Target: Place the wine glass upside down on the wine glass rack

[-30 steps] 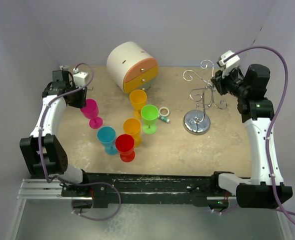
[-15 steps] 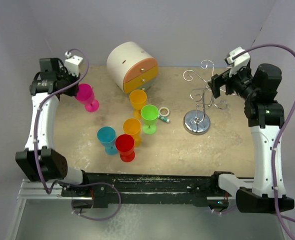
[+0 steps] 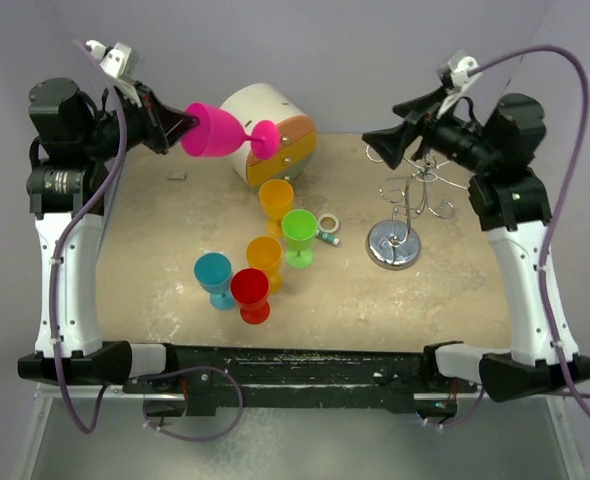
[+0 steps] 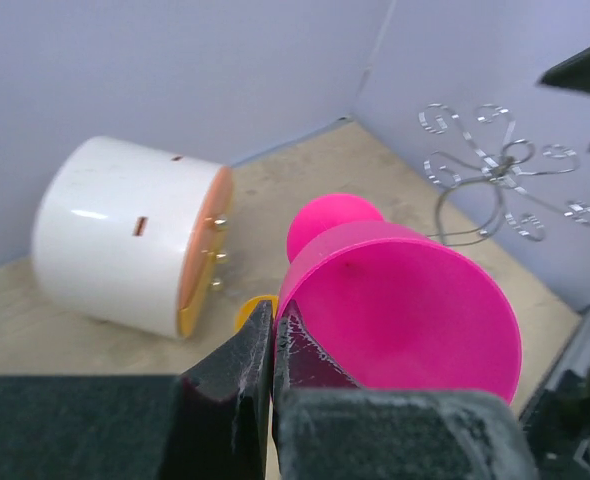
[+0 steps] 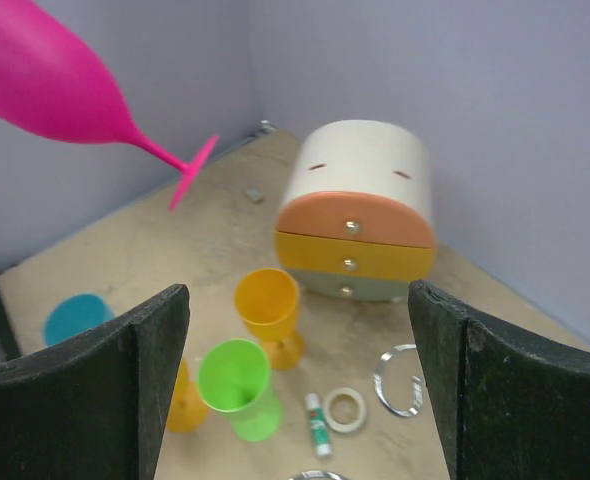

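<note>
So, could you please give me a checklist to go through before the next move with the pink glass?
1. Left tool shut on the pink wine glass rim: ok.
2. Glass upside down: not ok, it lies sideways, foot toward the rack.
3. Right tool open and empty: ok.
4. Wine glass rack upright, no glass on it: ok.
5. Grip firm enough for turning: cannot tell.

Right wrist view — wine glass rack (image 5: pixel 379 380) mostly cropped.
</note>
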`<action>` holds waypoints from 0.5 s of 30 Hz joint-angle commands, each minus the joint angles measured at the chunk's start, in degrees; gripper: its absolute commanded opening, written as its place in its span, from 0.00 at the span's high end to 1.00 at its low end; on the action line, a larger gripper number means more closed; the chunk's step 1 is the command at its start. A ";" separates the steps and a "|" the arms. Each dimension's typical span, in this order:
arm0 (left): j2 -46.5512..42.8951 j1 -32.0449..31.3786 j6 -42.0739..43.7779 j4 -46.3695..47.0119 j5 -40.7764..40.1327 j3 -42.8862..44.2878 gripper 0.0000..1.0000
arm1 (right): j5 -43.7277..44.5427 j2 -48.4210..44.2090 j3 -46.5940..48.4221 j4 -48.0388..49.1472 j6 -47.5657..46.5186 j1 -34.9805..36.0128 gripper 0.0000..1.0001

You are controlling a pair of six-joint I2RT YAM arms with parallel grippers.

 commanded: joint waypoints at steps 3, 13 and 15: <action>2.25 -4.09 -15.39 14.26 7.46 -1.29 1.00 | -1.16 6.95 2.51 6.57 10.85 9.06 0.10; 1.62 -7.56 -16.32 20.74 3.49 -4.32 1.00 | 2.40 13.85 3.63 8.14 18.28 17.88 0.20; 1.71 -7.75 -16.17 20.85 3.23 -4.47 1.00 | 2.33 14.74 4.22 8.44 19.12 18.20 0.28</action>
